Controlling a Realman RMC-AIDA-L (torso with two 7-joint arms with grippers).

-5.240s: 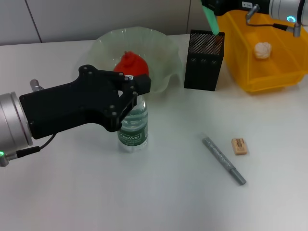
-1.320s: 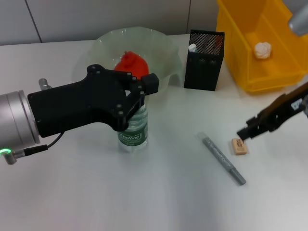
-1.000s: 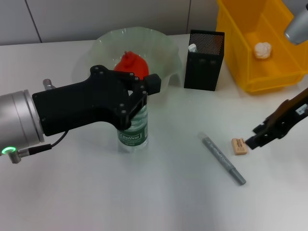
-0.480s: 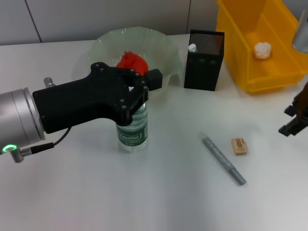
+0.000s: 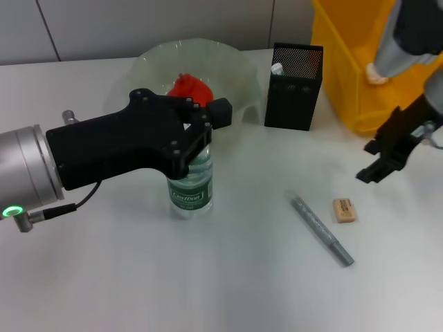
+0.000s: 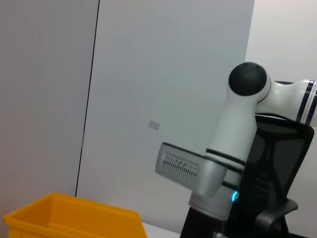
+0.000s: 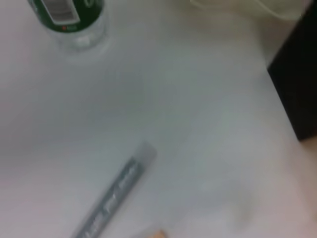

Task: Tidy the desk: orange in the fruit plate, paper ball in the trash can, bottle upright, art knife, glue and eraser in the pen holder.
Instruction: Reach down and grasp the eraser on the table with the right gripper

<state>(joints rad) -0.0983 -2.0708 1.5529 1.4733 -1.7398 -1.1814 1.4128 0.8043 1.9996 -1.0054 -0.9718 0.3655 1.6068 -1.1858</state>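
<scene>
The bottle (image 5: 190,185) (image 7: 69,20) stands upright, its top hidden behind my left gripper (image 5: 197,135). Behind it the orange (image 5: 188,86) lies in the fruit plate (image 5: 232,59). The pen holder (image 5: 294,86) (image 7: 297,89) holds a white-tipped item (image 5: 277,68). On the table lie the grey art knife (image 5: 322,230) (image 7: 114,193) and the eraser (image 5: 344,209). My right gripper (image 5: 367,161) hovers open and holding nothing, up and to the right of the eraser. Its arm partly covers the paper ball (image 5: 374,72) in the trash can (image 5: 342,69).
The trash can's rim (image 6: 74,218) and the right arm's white links (image 6: 233,148) show in the left wrist view. Bare table lies in front of the bottle and the art knife.
The right gripper came down from above the pen holder to near the eraser, swung out to the right, then came back. The eraser stayed on the table. The left gripper stayed almost still at the bottle.
</scene>
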